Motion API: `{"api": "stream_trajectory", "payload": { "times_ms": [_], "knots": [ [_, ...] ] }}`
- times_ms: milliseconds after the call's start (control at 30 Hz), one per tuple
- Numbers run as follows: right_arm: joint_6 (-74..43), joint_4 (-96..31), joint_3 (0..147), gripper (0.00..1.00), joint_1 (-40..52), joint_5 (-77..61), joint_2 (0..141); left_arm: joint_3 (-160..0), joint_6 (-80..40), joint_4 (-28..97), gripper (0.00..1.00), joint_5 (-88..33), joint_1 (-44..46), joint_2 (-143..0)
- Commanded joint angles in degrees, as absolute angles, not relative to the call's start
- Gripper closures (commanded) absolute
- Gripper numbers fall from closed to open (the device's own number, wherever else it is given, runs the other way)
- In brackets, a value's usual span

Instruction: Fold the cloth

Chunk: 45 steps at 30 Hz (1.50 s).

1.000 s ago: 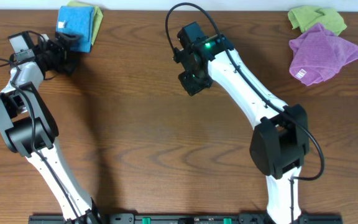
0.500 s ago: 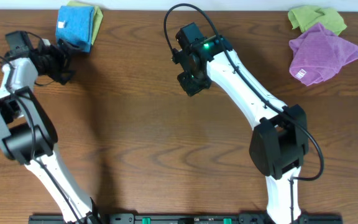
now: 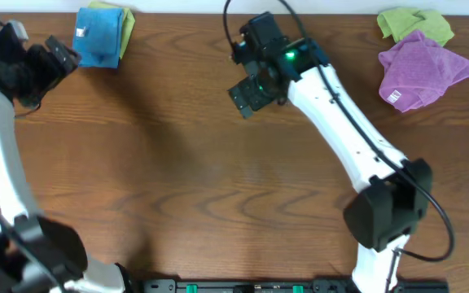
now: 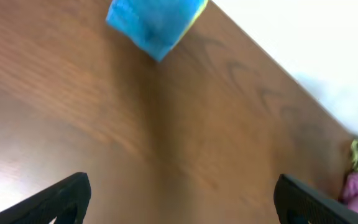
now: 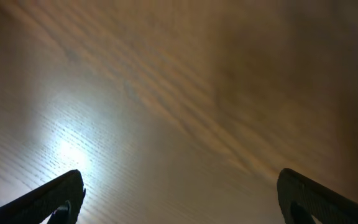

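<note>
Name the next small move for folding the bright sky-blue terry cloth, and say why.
Probably just retract both arms: the sky-blue terry cloth already lies folded compactly on a lime-green cloth at the far left, and the left gripper and right gripper are open, empty and clear of it.

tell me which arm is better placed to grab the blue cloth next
Left. The left fingers, open, face the sky-blue cloth close by; the right fingers, open, hang over bare wood farther away.

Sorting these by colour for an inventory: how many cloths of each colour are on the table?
Blue cloth: 1
Lime-green cloths: 2
Purple cloth: 1
Total: 4
</note>
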State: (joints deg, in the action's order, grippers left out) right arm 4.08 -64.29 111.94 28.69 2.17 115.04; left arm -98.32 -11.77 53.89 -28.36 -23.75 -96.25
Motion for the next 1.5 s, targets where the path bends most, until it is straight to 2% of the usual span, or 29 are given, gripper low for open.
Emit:
{"api": "stream_trajectory", "payload": {
  "times_ms": [0,333,500,633,800,1033,1233,1467],
  "knots": [
    [7.0,-64.1,113.4,0.01,26.8,3.2,111.8,-98.8,-5.9,57.4,0.05,-25.9,-23.6,-90.6],
    [7.6,-68.5,113.4,0.01,22.8,3.2,103.5,-97.1,-3.3,63.4,0.04,-23.6,-23.3,-69.7],
    [8.5,-70.1,112.7,0.01,21.8,3.2,94.2,-84.6,-2.3,61.4,0.05,-18.4,-18.9,-55.9],
    [8.4,-70.1,108.0,0.01,20.9,3.2,85.6,-76.8,-1.4,63.0,0.05,-15.2,-15.4,-46.3],
    [8.4,-68.5,95.8,0.01,19.7,3.2,75.6,-74.4,0.0,68.4,0.04,-8.3,-10.8,-38.0],
    [8.1,-64.8,76.6,0.01,19.7,3.2,64.6,-73.2,1.3,71.9,0.04,-4.2,-4.4,-34.0],
    [6.1,-64.3,75.7,0.01,19.7,3.0,63.9,-73.2,1.3,70.0,0.05,-4.5,-4.3,-34.0],
    [6.1,-64.3,75.6,0.01,19.7,3.0,64.1,-73.2,1.3,73.3,0.05,-4.4,-4.3,-34.0]
  ]
}}
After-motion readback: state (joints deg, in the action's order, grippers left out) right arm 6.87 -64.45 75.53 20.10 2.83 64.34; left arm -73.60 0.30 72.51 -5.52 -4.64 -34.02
